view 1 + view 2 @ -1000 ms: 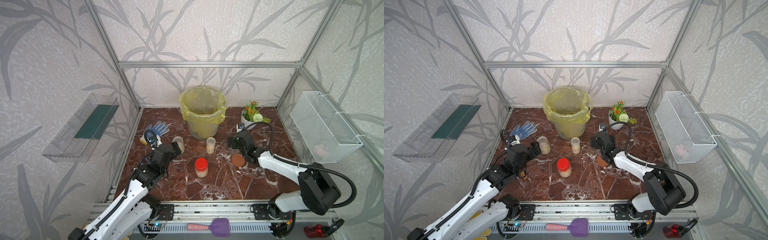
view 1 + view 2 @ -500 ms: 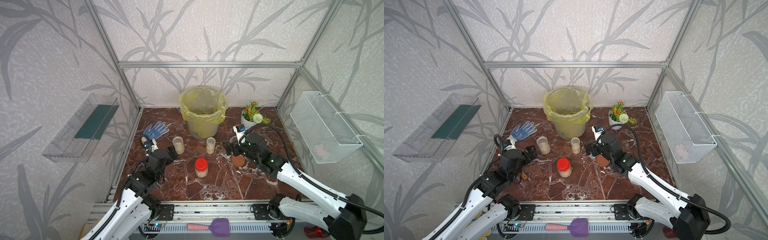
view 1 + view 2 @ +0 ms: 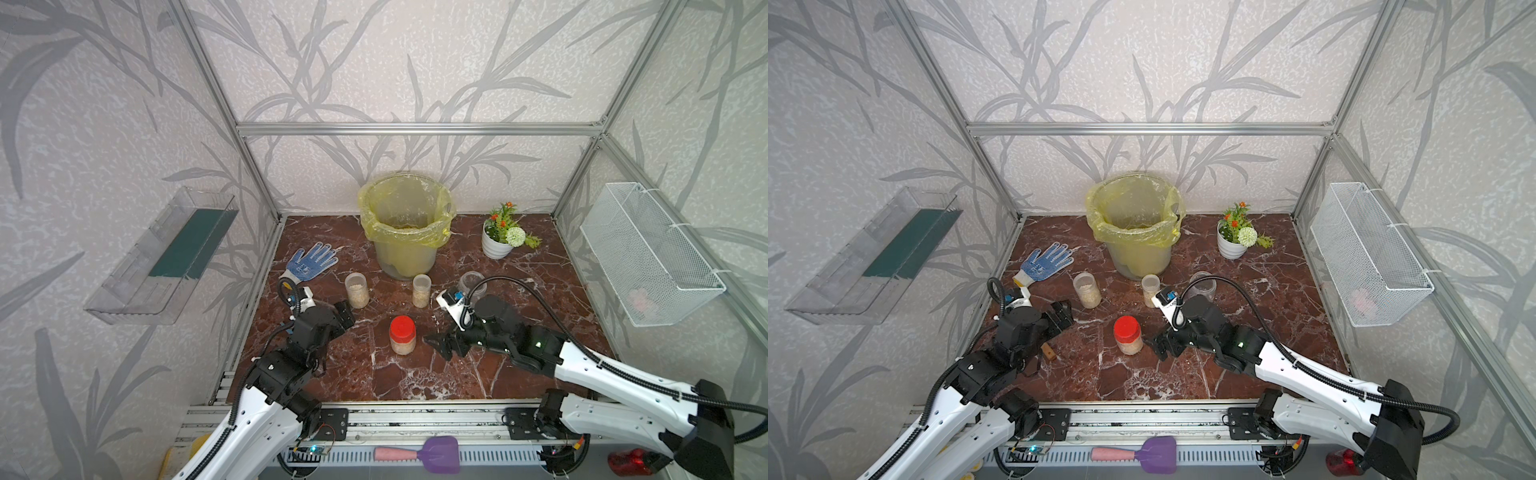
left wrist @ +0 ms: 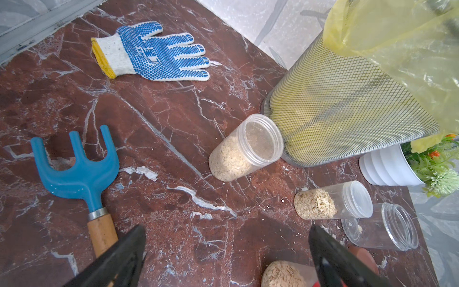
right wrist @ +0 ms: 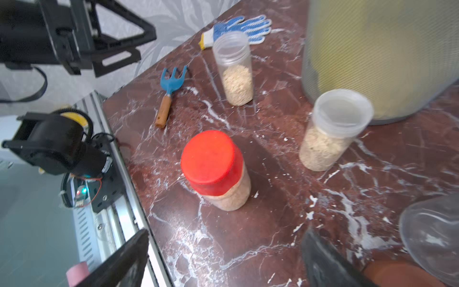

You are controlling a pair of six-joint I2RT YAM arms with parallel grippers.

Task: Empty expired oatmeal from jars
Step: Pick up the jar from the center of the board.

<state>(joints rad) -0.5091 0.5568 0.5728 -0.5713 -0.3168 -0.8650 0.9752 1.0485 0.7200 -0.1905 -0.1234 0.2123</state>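
Over the last second both arms have pulled back: my right gripper has left the back of the table and now sits low, just beside the red-lidded jar, and my left gripper has backed away from the open slim jar. Both pairs of fingers are spread wide with nothing between them. The jars are clear plastic cylinders standing on the veined reddish marble tabletop. The stout red-lidded one is packed with flaky beige oatmeal, and the open slim one is roughly half full. A slim jar with a clear cap holds less. A wide jar holds only a few flakes, with a brown lid beside it. Behind them stands a metal-mesh bin lined with a yellow bag. I cannot read the blue printing on the dotted glove.
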